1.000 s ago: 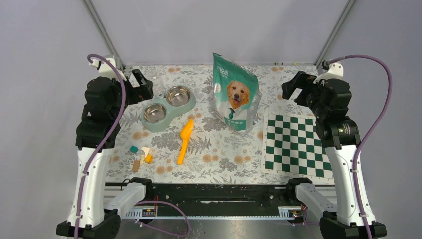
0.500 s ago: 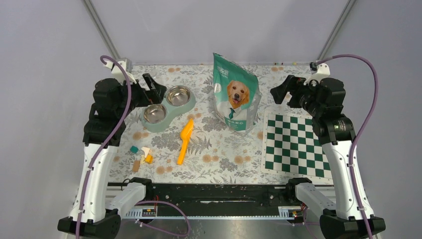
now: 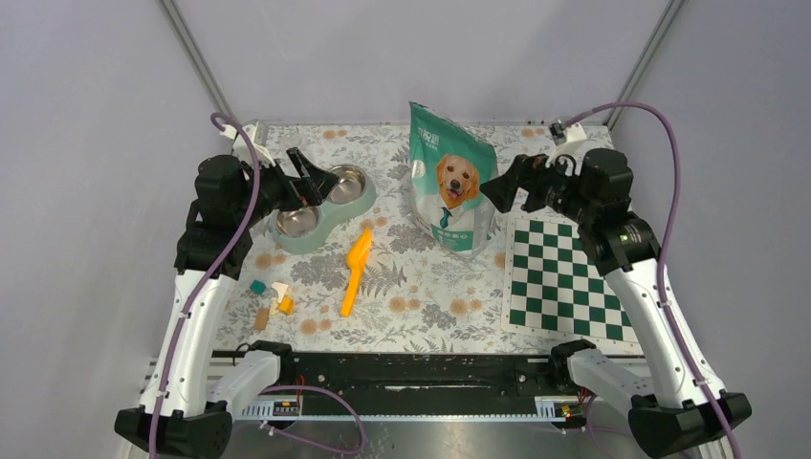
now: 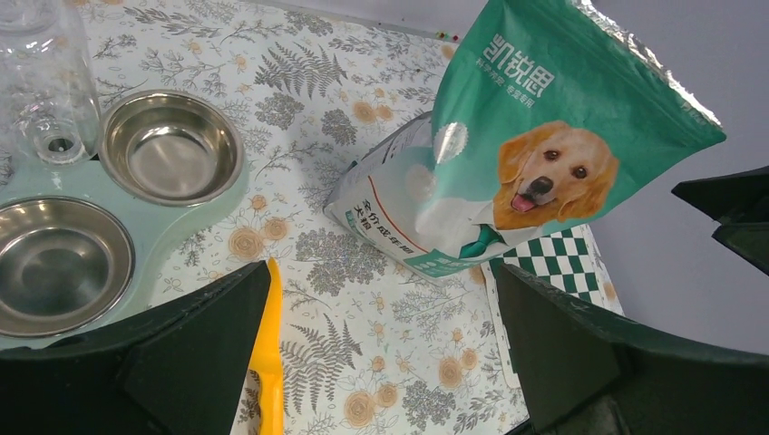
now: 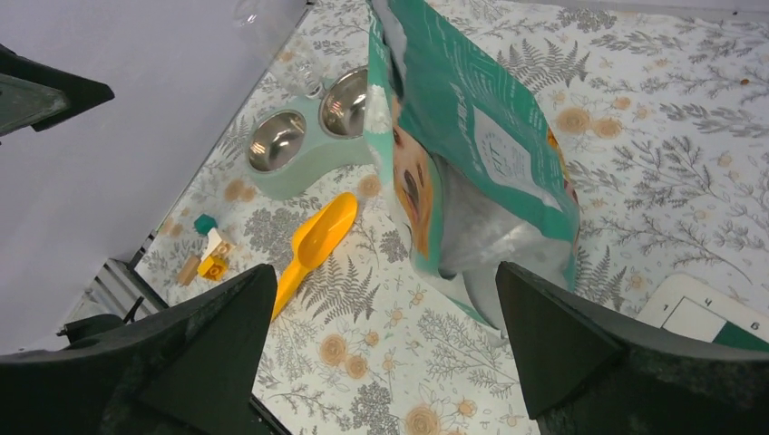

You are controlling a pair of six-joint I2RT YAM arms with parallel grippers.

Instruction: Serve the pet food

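A green pet-food bag (image 3: 452, 182) with a golden dog on it stands upright at the middle back; the pet food itself is out of view. My left gripper (image 3: 311, 178) hovers open over the mint double-bowl feeder (image 3: 361, 200), pointing towards the bag. In the left wrist view the bag (image 4: 544, 154) is ahead of the open left gripper (image 4: 379, 269), with nothing between the fingers. My right gripper (image 3: 501, 188) is open at the bag's right edge. The right wrist view has the bag (image 5: 472, 154) just ahead of the open, empty right gripper (image 5: 383, 269).
A yellow scoop (image 3: 356, 268) lies on the floral cloth in front of the bag. Two empty steel bowls (image 4: 170, 156) sit in the feeder beside a clear bottle (image 4: 45, 82). A green chessboard (image 3: 569, 277) lies right; small coloured blocks (image 3: 271, 298) lie front left.
Both arms have swung inward towards the bag: the left gripper moved right over the feeder, the right gripper moved left to the bag's edge. Both stayed open.
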